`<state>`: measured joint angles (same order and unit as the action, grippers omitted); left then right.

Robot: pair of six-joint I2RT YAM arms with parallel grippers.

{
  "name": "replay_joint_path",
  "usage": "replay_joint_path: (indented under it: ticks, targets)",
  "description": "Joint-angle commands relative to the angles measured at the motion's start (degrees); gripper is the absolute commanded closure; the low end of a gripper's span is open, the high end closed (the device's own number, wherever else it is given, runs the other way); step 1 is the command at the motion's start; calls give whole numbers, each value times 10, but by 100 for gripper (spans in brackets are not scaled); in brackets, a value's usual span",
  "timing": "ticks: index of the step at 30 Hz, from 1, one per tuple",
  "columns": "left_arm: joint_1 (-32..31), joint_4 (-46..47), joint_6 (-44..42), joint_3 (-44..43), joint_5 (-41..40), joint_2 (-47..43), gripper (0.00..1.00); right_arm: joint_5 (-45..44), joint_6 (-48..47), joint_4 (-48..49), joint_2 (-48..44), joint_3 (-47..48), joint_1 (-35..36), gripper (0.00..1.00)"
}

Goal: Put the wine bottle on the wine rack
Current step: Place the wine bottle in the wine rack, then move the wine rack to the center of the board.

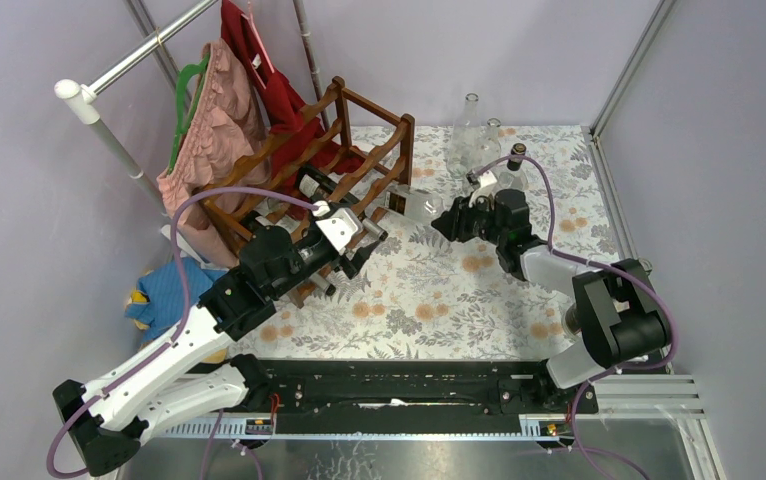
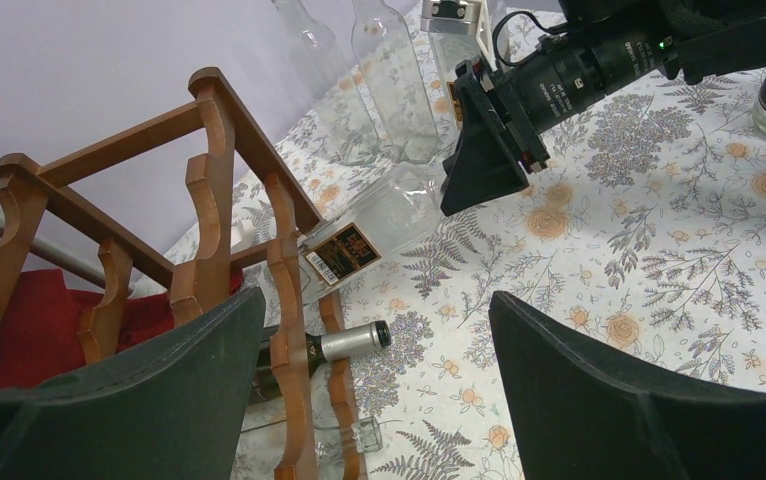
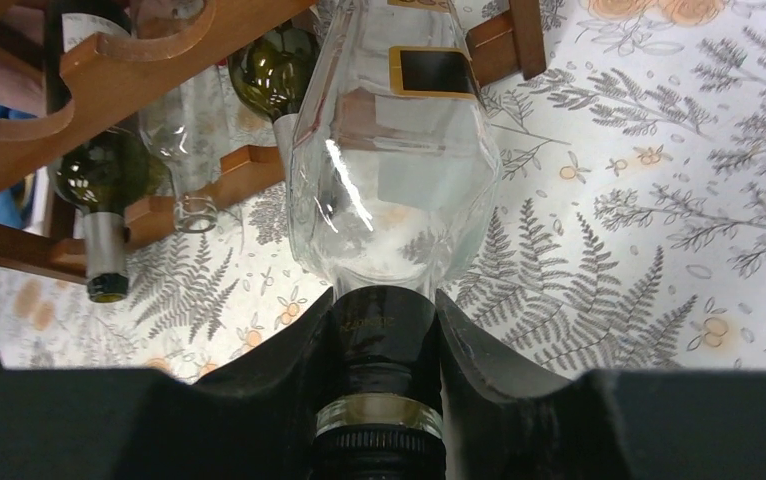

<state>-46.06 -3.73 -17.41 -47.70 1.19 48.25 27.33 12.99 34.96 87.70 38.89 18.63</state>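
While the right end effector [image 3: 384, 318] grips it, the bottle [image 3: 391, 170] lies sideways

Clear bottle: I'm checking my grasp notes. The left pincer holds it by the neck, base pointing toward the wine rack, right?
No, the right pincer holds the clear bottle by the neck, as the right wrist view shows; the left pincer is open and empty. The base does point toward the wine rack.

We count one wine rack [image 1: 359, 150], at least three bottles lying in it [image 3: 99, 180], one clear bottle [image 1: 414, 205] at its edge, four upright bottles [image 1: 471, 130] farther off, two hanging garments [image 1: 214, 110] and one blue toy [image 1: 164, 290].
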Motion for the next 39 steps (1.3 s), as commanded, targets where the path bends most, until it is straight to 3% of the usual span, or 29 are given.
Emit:
replay_joint_path:
  ticks: [1, 9, 21, 25, 34, 39]
  targets:
    - [4, 35, 4, 9, 9, -7, 10, -2, -82, 47, 1, 49, 5, 100]
    - [4, 36, 3, 9, 11, -6, 10, 14, -147, 22, 48, 86, 6, 98]
    - [4, 35, 2, 9, 12, -3, 10, -2, -197, -29, 132, 164, 25, 82]
    - [4, 36, 0, 10, 10, -2, 10, -16, -215, -44, 159, 196, 43, 70]
    - [4, 35, -3, 11, 9, 3, 10, -30, -232, -119, 206, 282, 49, 28]
    - [4, 35, -4, 9, 5, 6, 9, -18, -278, -180, 182, 299, 49, 18]
